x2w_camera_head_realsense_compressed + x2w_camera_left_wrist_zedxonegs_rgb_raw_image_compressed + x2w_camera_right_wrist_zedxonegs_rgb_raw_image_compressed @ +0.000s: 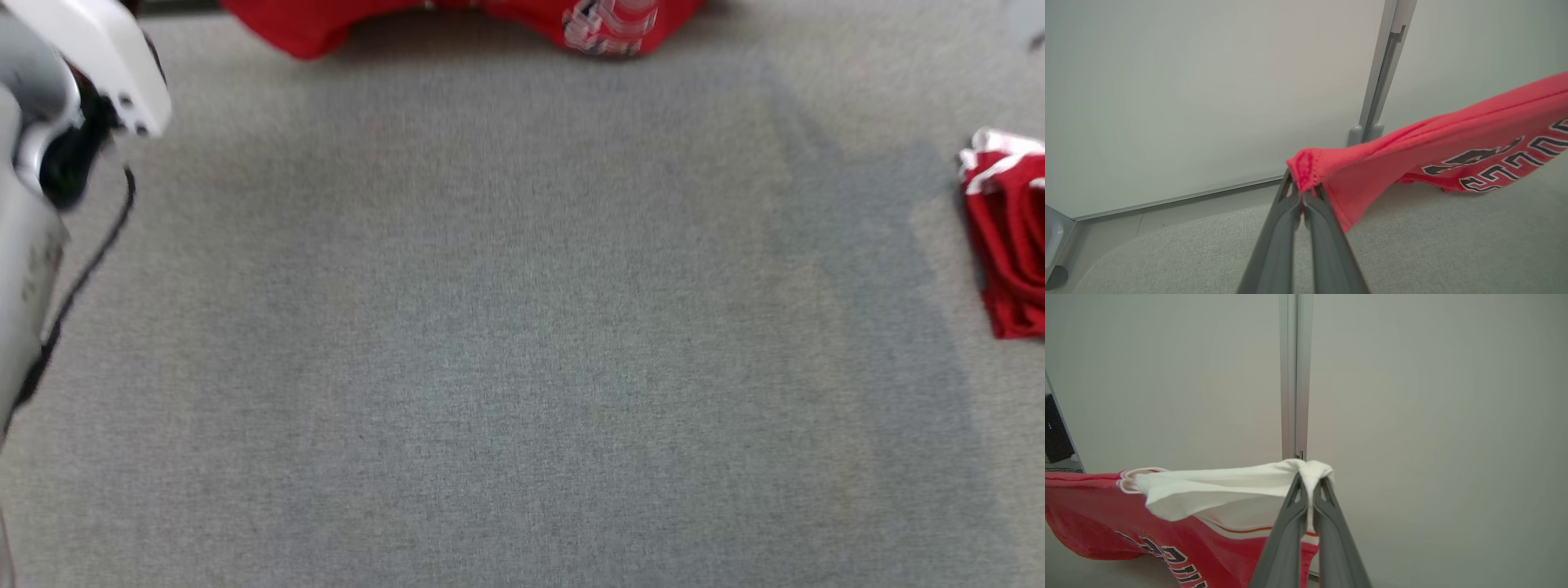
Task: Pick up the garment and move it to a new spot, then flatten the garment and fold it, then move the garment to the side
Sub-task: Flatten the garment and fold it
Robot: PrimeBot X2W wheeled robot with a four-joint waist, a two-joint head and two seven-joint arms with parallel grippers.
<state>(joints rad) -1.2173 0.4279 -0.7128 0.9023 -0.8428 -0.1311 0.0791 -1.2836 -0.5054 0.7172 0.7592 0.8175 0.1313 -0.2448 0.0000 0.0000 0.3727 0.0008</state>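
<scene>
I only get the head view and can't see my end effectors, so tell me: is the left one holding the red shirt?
Observer: Yes, the left end effector is shut on a red corner of the shirt.
Operator: And the right one?
Observer: The right end effector is shut on a white part of the same shirt.
Operator: Is it fully lifted?
Observer: No, it hangs between them and its lower part appears to touch the grey surface.

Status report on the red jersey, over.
Left gripper shut on red corner of jersey; right gripper shut on its white end. Jersey stretched between them, middle sagging. Second red garment lies apart at right.
</scene>
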